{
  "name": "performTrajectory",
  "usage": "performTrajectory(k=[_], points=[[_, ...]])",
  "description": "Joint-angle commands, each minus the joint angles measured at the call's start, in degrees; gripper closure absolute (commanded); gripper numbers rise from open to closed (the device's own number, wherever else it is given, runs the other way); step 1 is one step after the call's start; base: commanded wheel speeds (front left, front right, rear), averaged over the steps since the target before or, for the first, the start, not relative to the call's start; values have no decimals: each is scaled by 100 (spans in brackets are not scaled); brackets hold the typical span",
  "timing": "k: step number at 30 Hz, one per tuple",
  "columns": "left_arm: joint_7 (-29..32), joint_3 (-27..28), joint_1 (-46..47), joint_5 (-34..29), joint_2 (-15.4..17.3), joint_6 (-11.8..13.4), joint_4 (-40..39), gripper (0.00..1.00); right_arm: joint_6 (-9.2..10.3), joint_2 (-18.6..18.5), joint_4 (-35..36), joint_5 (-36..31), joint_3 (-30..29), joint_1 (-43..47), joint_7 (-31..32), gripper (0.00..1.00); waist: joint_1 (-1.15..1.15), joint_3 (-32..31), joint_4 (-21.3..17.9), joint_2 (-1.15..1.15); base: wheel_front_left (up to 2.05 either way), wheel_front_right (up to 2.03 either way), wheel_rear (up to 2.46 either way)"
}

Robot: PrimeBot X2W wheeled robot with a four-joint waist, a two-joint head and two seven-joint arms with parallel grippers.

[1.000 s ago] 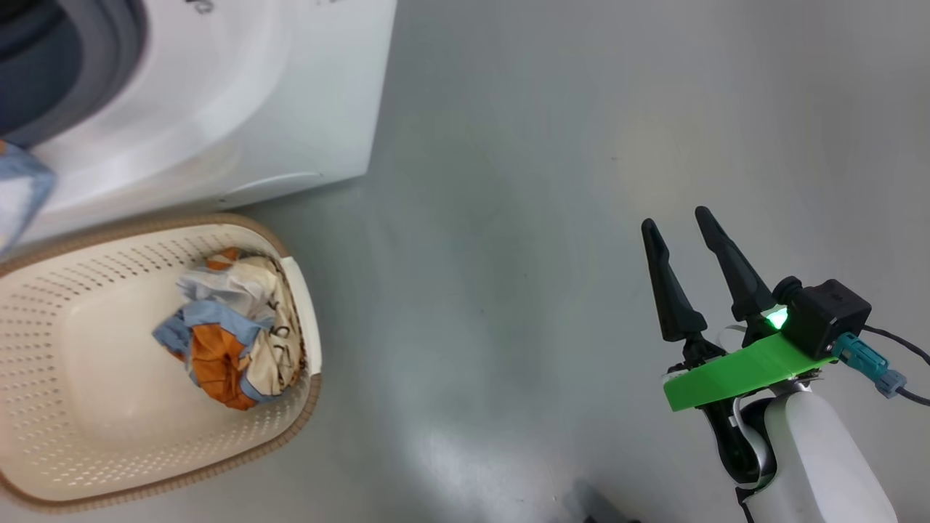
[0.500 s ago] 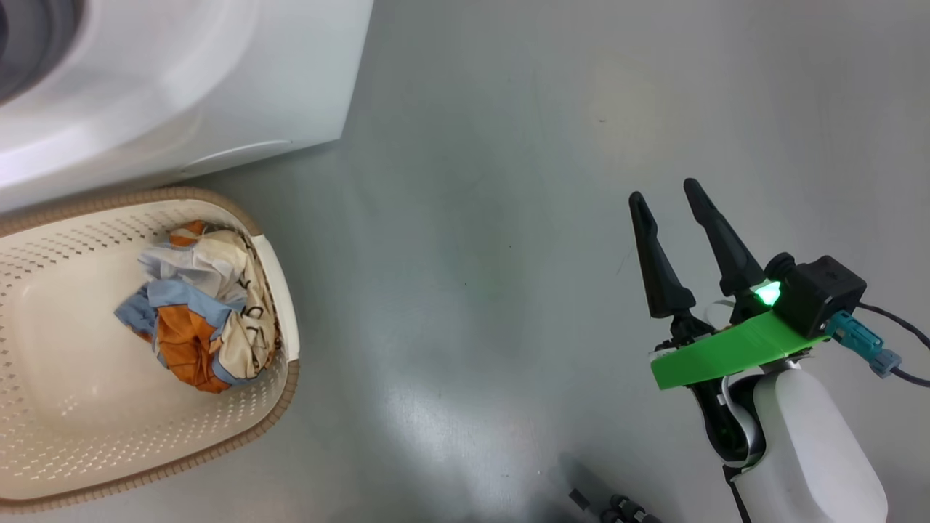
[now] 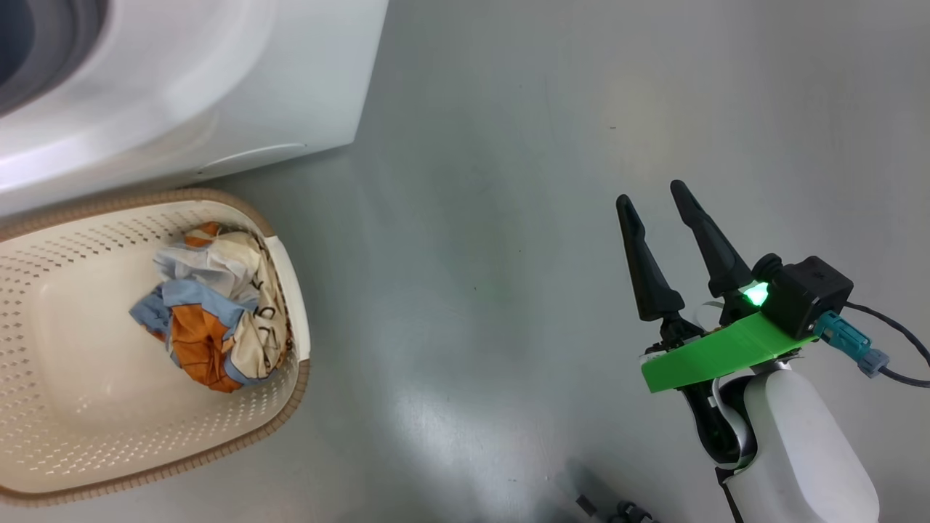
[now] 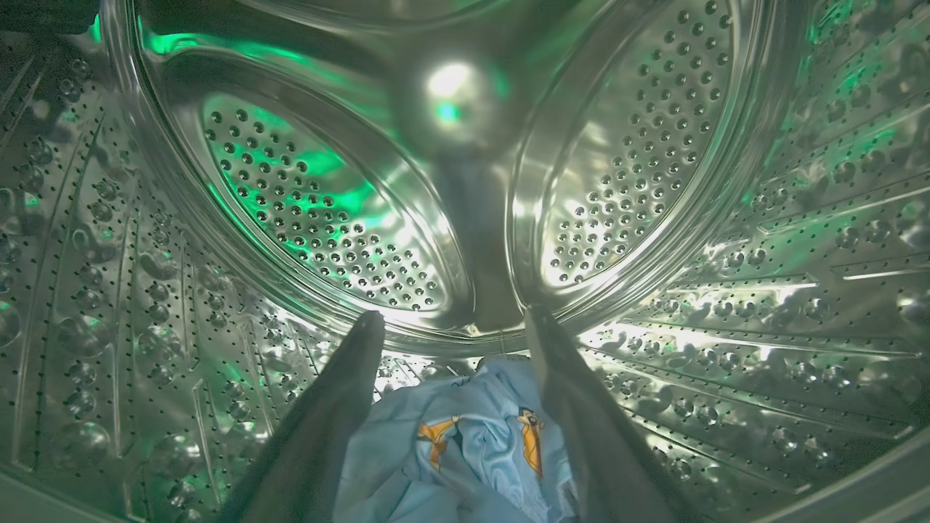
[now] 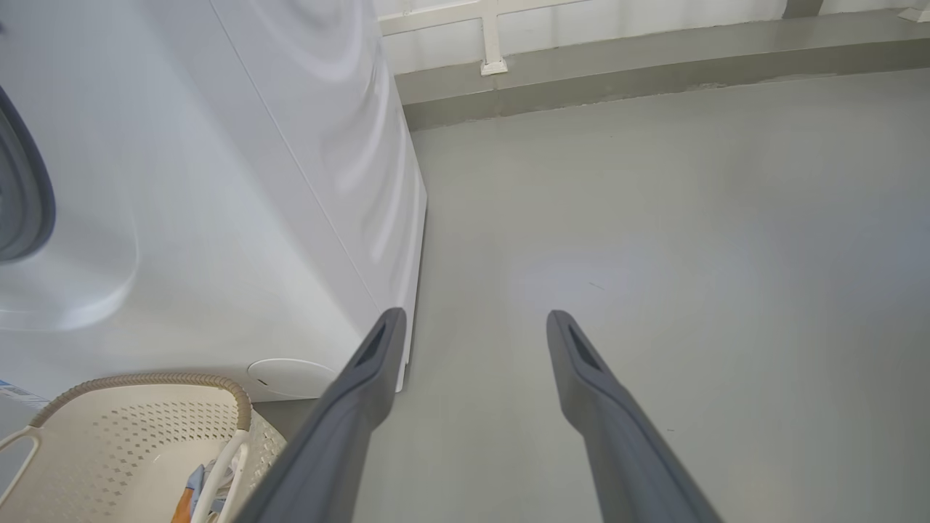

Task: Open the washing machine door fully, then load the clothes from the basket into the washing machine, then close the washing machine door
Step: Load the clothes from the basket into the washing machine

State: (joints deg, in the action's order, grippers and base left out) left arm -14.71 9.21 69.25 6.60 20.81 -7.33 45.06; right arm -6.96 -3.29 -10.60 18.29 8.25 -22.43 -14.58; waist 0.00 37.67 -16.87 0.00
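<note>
Washing machine (image 3: 218, 87), its steel drum (image 4: 327, 218) holding the light blue printed garment (image 4: 465, 450), which lies between the spread fingers (image 4: 320, 436) of the open left pincer (image 4: 452, 319). A cream, blue and orange garment (image 3: 211, 319) sits crumpled in the basket (image 3: 73, 436) just beside the machine. Right pincer (image 3: 652, 195) open and empty above the grey floor (image 3: 494, 290), well apart from the basket

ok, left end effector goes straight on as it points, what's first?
Probably the drum's back wall; depth is unclear. The blue garment lies lower, between its fingers, likely under that line.
</note>
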Motion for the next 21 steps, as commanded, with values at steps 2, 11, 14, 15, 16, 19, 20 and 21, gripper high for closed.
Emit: performTrajectory(k=[2,11,14,15,16,19,20,21], points=[[-29,123,-100,-31,233,-7,-89,0,-53,20,93,88,110,75,-42,0,0,-32,14,0,0,0,0],[-29,504,-631,124,-56,-9,-206,0,-53,-68,64,68,75,148,-42,0,0,-255,100,0,0,0,0],[-29,591,-819,123,-139,-10,-284,0,-53,-116,66,66,58,143,-42,0,0,-289,130,0,0,0,0],[-29,605,-881,115,-171,-11,-317,0,-53,-132,67,65,48,139,-42,0,0,-299,143,0,0,0,0],[-29,606,-940,95,-199,-11,-345,0,-53,-149,70,64,36,135,-42,0,0,-304,158,0,0,0,0],[-29,641,-1091,85,-277,-13,-453,0,-53,-189,89,50,4,125,-42,0,0,-308,205,0,0,0,0],[-29,659,-1138,107,-306,-13,-491,0,-53,-206,96,41,-5,122,-42,0,0,-311,223,0,0,0,0],[-29,659,-1138,107,-306,-13,-491,0,-53,-206,96,41,-5,122,-42,0,0,-311,223,0,0,0,0]])
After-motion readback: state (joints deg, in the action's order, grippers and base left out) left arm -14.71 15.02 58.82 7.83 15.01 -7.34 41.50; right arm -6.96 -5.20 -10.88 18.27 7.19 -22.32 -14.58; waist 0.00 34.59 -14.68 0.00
